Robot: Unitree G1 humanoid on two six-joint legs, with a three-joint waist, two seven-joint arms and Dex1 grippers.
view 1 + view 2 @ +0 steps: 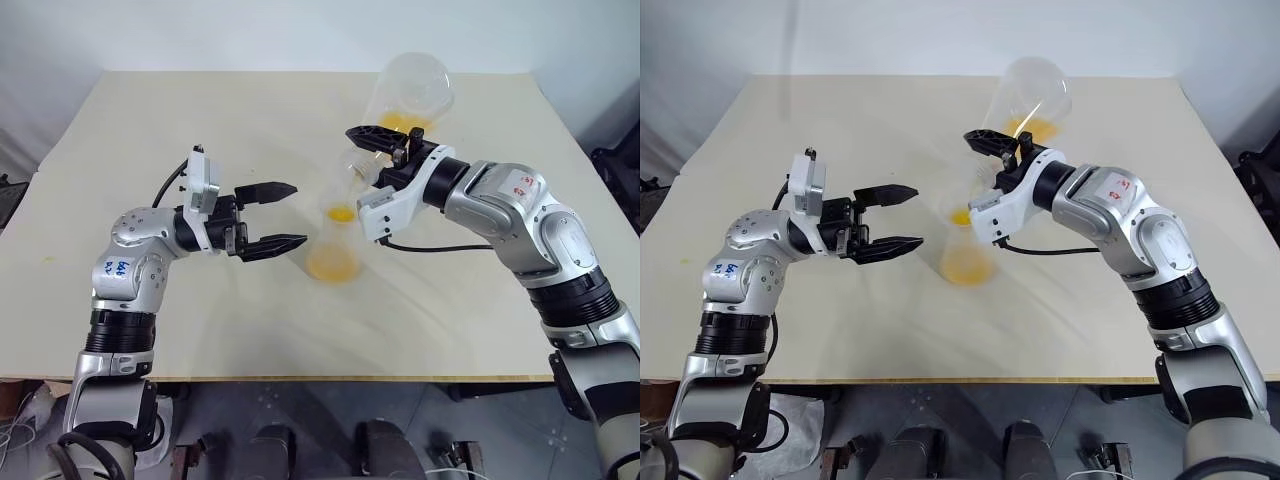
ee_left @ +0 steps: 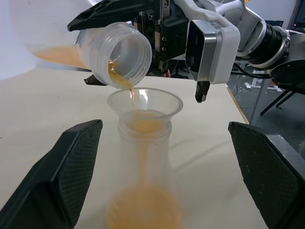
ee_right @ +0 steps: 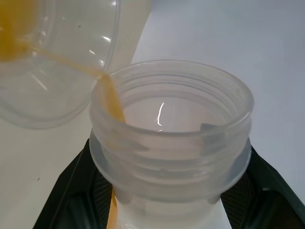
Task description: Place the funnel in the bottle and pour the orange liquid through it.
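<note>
Funnel (image 2: pixel 144 102), clear cone, catches orange liquid (image 2: pixel 125 85); right fingers (image 1: pixel 372 133) clamp flask (image 1: pixel 408 95), left fingers (image 1: pixel 278 189) wide.

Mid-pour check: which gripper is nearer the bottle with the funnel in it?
Left. The left gripper sits open beside the bottle, its fingers flanking it without touching. The right gripper is above and behind, shut on the tilted flask pouring into the funnel.

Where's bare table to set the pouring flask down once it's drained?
Bare patches: the whole far-left table behind the left gripper, and the near strip along the front edge. Crowded at centre: the bottle with its funnel sits between both grippers, under the tilted flask held by the right gripper.
</note>
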